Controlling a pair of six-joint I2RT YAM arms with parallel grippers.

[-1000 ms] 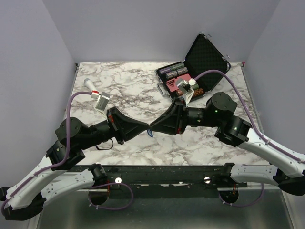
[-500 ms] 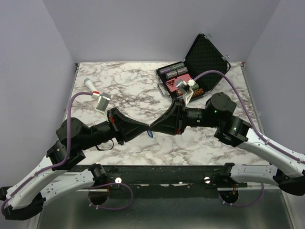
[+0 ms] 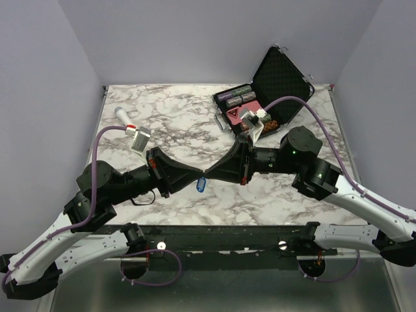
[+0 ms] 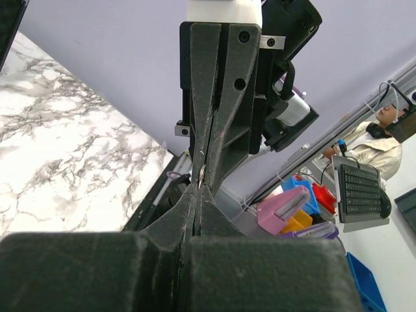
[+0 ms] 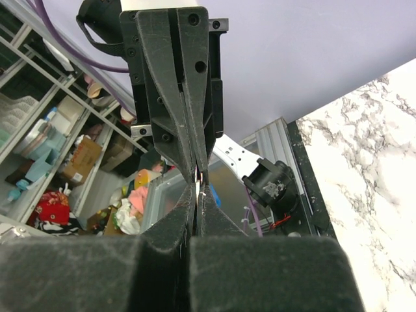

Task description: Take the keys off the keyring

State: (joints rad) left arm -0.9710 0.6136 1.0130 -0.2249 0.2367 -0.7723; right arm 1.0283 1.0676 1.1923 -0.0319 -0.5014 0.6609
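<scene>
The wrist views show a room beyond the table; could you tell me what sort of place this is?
Probably a robotics lab or workshop: cluttered shelves, coloured plastic bins, and a person in headphones beside a keyboard.

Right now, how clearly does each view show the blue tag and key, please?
Top external view: soft, even light, no glare; the blue tag hangs sharp at mid-frame. Left wrist view: near fingers are a dark blur, only a metal glint at the tips. Right wrist view: likewise, only a pale sliver.
</scene>
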